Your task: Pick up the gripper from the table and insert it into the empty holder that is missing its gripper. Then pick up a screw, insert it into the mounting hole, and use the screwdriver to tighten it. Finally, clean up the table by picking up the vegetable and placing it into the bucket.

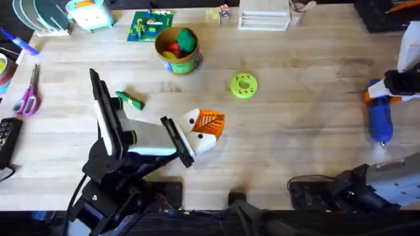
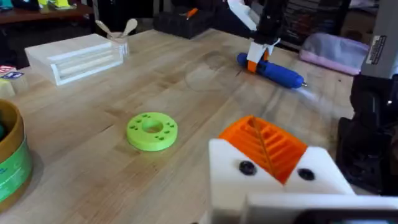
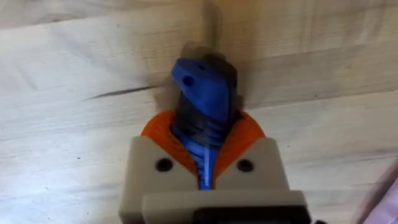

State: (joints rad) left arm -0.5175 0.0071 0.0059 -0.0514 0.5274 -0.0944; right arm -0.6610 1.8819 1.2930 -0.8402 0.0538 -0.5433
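Right hand (image 3: 205, 163), nearest the lens, is closed on the screwdriver (image 1: 380, 118) at the worktop's (image 1: 295, 131) right edge, its long axis running front-to-back. Left hand (image 1: 197, 131), state indeterminate, hangs mid-worktop; vegetable (image 1: 130, 99) lies beside the left arm.

The screwdriver (image 3: 205, 93) is hidden below its blue head by the right gripper (image 3: 205, 163), and its head is blurred. At 9 o'clock in the left wrist view the bucket (image 2: 11, 162) is cut by the edge. The holder (image 1: 205, 139) is clear of the left gripper (image 1: 197, 134), whose finger gap cannot be told.
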